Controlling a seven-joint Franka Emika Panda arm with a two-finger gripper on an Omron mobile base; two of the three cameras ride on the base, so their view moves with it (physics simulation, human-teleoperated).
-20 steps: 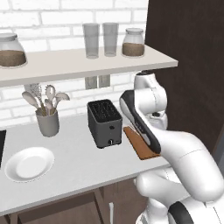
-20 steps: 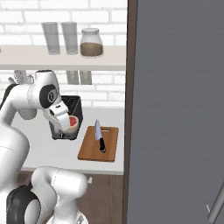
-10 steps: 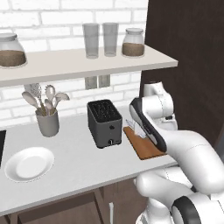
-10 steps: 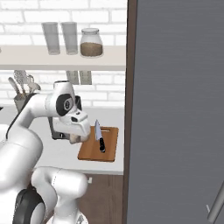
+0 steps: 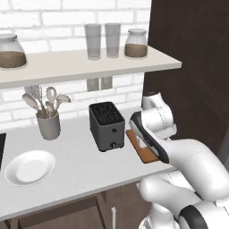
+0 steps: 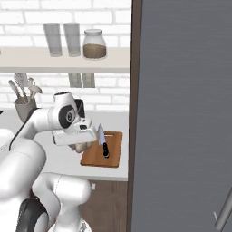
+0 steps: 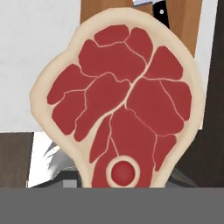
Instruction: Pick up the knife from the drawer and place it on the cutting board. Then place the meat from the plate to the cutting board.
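A: Hand view: the meat [image 7: 124, 100] fills the frame right in front of the fingers, so we're pinching it. The tips themselves are hidden behind the slab; we judge the grip from how it sits against the camera.

B: Agreed. Where's the cutting board [image 7: 186, 19] from there?

A: Past the far edge of the meat, toward the top of that view. The knife [image 7: 160, 9] handle pokes out just above the slab's rim, lying on the board.

B: Right base view has the gripper [image 6: 80, 146] at the board's left edge, low over the counter. The knife lies on the middle of the board, long axis running near to far, blade tip pointing at the wall, handle toward us.

A: So the move goes rightward over the board. The knife is what stands in the way: it's the first thing we meet from the left. We'd aim for the bare near left part, beside the handle.

B: Other stuff: the toaster [image 5: 107, 125] sits just left of the board, close behind the wrist. The plate [image 5: 29, 167] is bare and well apart on the left, utensil cup [image 5: 48, 126] behind it. The dark cabinet wall [image 6: 181, 113] stands right beside the board's right edge, so little overshoot room.
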